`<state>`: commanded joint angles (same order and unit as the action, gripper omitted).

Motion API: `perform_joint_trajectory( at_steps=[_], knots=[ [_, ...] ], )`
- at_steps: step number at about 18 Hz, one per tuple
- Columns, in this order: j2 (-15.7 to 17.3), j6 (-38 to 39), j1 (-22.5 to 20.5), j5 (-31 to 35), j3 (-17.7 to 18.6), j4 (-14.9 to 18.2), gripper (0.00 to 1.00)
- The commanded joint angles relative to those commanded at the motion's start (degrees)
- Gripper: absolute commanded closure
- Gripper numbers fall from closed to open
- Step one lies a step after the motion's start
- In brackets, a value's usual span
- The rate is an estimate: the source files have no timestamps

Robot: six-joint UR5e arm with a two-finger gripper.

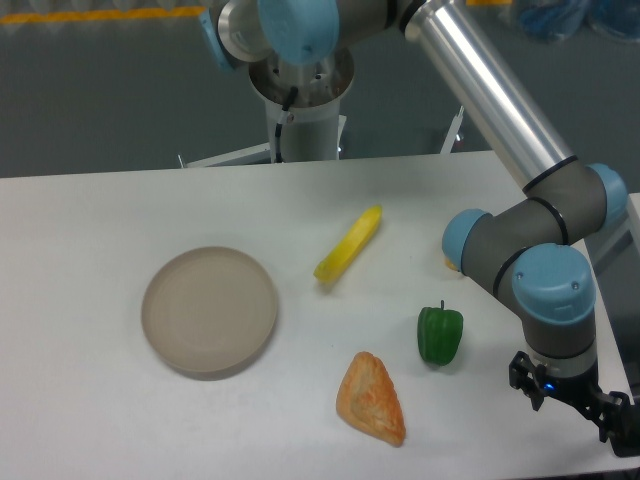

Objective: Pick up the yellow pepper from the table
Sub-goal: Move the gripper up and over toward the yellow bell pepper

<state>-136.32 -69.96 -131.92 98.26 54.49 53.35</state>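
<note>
The pincer (600, 410) hangs low at the right front corner of the white counter (90, 215), almost wholly in view at the frame edge, and stands open; nothing is seen in its grip; just to its left stands a green pepper (440, 335), upright and apart from it; behind the arm's blue-capped wrist joint, a sliver of yellow-orange (451, 264) peeps out against the counter, likely the yellow pepper, almost wholly hidden by the arm; further left lie a triangular orange pastry-like piece (372, 400) near the front edge, a long slim yellow piece (348, 244) mid-counter, and a round beige plate (209, 311); judged from this, the pick-up has not begun: approach, grasp and lift all remain.
</note>
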Motion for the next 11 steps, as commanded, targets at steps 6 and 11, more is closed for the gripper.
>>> perform_joint_trajectory(
  at_steps=[6, 11],
  knots=[
    [2.55, 0.09, 0.09, 0.09, 3.33, 0.00, 0.00],
    [7.80, 2.20, -0.17, -0.17, 9.91, 0.44, 0.00]
  ],
)
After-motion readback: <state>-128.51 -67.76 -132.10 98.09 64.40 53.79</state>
